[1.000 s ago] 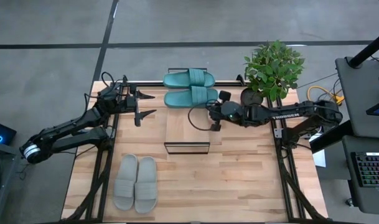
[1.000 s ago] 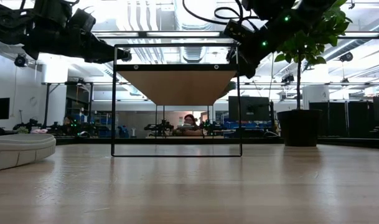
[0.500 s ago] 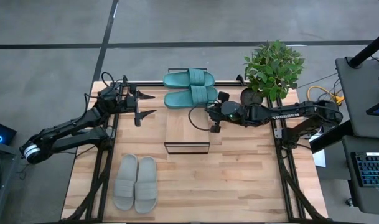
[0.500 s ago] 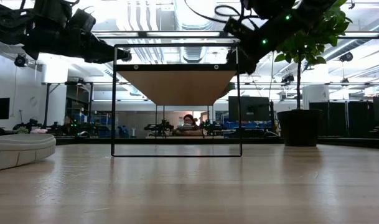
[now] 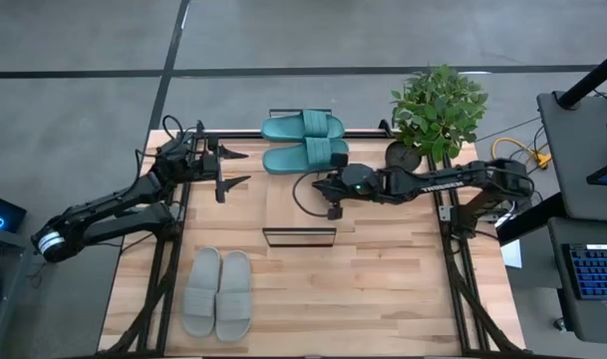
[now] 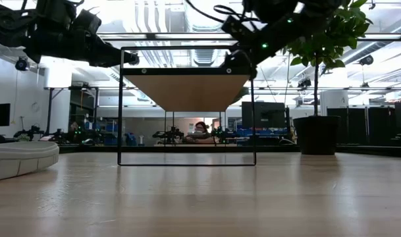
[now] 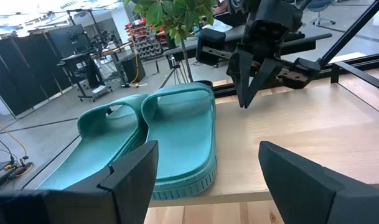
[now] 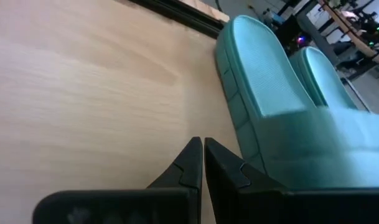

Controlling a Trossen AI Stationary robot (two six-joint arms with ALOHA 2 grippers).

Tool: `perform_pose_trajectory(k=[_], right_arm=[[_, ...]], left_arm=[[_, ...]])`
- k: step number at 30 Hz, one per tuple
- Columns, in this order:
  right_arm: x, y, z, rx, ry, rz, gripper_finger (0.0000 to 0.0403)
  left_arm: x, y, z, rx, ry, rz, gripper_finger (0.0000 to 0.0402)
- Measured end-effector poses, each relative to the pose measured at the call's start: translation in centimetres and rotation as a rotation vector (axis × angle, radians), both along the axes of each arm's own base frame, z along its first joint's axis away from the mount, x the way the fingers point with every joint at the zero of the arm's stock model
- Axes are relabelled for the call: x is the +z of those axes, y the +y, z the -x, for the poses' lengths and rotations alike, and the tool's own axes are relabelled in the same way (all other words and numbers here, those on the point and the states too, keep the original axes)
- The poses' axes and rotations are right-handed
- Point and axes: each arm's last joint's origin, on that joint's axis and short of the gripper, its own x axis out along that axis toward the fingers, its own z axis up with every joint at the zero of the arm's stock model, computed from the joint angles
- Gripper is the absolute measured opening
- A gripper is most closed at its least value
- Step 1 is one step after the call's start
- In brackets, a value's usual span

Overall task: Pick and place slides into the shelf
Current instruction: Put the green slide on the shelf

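Note:
The teal slides (image 5: pixel 303 141) lie side by side, soles down, on the far end of the shelf's wood plank (image 5: pixel 298 214). The grey slides (image 5: pixel 216 292) lie on the table's near left. My right gripper (image 5: pixel 321 183) is shut and empty. It hovers over the plank (image 8: pixel 83 93), slanting down, just short of the nearer teal slide (image 8: pixel 270 99). In the left wrist view its shut tips (image 7: pixel 243 99) hang above the plank (image 7: pixel 301 143) beside the teal slides (image 7: pixel 170 134). My left gripper (image 5: pixel 233 170) stands open and level, left of the shelf.
A potted plant (image 5: pixel 438 110) stands at the table's far right corner. Black frame rails (image 5: pixel 173 249) run along the table's left and right sides. The shelf's wire frame (image 6: pixel 187 105) stands on the table. A person (image 6: pixel 200 128) sits in the room beyond.
My right gripper has gone toward the table's left, out over the shelf's plank next to the teal slides. It has tipped up nearer to level and stays shut.

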Motion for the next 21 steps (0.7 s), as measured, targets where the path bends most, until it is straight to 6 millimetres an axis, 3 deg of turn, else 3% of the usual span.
perform_pose_trajectory(k=[8,15,21], right_arm=[[0.8,-0.8,-1.6,-0.055,0.076,0.006,0.0008],[2.1,-0.9,-1.4,-0.082,0.057,0.026,0.0008],[2.0,-1.5,-1.1,-0.104,0.085,0.04,0.0008]], left_arm=[[-0.1,0.0,0.0,-0.001,0.002,0.001,0.0262],[-0.4,0.0,0.0,0.0,0.009,0.007,0.0262],[-0.6,0.0,0.0,-0.001,0.015,0.013,0.0262]])
